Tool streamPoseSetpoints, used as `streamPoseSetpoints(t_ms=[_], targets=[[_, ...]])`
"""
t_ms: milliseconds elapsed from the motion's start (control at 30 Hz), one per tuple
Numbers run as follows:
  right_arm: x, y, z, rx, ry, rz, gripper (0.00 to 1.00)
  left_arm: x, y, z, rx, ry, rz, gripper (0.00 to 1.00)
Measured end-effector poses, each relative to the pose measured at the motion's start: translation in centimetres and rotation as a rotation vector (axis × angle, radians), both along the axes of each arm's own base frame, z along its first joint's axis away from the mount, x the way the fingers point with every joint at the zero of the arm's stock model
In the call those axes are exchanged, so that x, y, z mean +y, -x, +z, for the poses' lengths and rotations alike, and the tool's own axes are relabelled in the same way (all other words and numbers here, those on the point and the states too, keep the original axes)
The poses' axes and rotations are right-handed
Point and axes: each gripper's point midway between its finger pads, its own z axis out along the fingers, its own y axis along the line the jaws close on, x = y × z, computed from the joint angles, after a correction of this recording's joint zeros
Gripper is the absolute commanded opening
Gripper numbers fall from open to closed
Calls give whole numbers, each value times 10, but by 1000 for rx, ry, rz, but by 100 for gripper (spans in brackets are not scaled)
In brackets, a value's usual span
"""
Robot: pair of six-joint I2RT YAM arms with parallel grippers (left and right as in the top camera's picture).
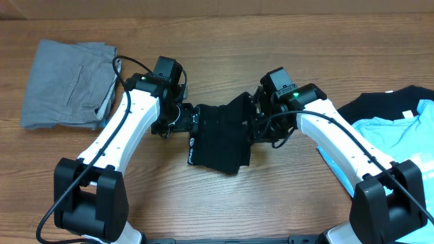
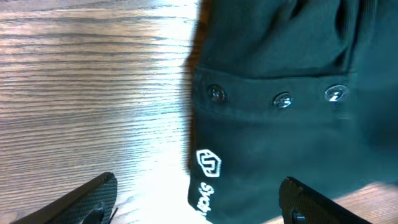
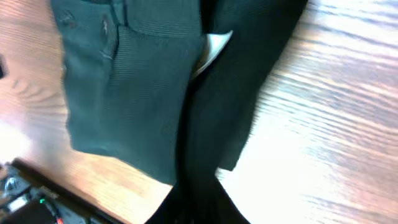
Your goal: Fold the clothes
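A black garment (image 1: 217,139) with snap buttons and a white logo lies partly folded at the table's centre. My left gripper (image 1: 178,122) is at its left edge. In the left wrist view its fingers (image 2: 199,208) are open, one over bare wood and one over the black garment (image 2: 280,124). My right gripper (image 1: 261,125) is at the garment's right side. In the right wrist view a fold of the black garment (image 3: 211,93) is drawn up into the jaws (image 3: 205,205). The cloth hides the fingers.
A folded grey garment (image 1: 68,85) lies at the far left. A black garment (image 1: 376,108) and a light blue one (image 1: 397,132) lie piled at the right edge. The wooden table (image 1: 271,47) shows around them.
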Motion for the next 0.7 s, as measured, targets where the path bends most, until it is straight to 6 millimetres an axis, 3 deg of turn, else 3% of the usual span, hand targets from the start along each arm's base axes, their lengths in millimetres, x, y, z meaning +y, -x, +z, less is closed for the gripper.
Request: streamPoseSetpoints(t_ms=[33, 67, 200, 267, 367, 467, 633, 700], targets=[[-3, 2, -1, 14, 19, -16, 49, 0, 0, 0, -1, 0, 0, 87], [-10, 7, -4, 34, 54, -20, 52, 0, 0, 0, 0, 0, 0, 87], [-30, 26, -8, 116, 159, -61, 52, 0, 0, 0, 1, -1, 0, 88], [-35, 24, -9, 112, 177, -78, 48, 0, 0, 0, -2, 0, 0, 87], [-31, 11, -8, 66, 147, -80, 45, -1, -7, 1, -30, 4, 1, 80], [-14, -9, -4, -18, 55, -58, 46, -6, -26, 3, -111, 21, -10, 79], [10, -46, 10, -178, -68, -37, 54, -13, -54, 2, -245, 50, -26, 79], [16, -56, 12, -217, -94, -36, 62, -15, -59, -1, -274, 57, -32, 79]])
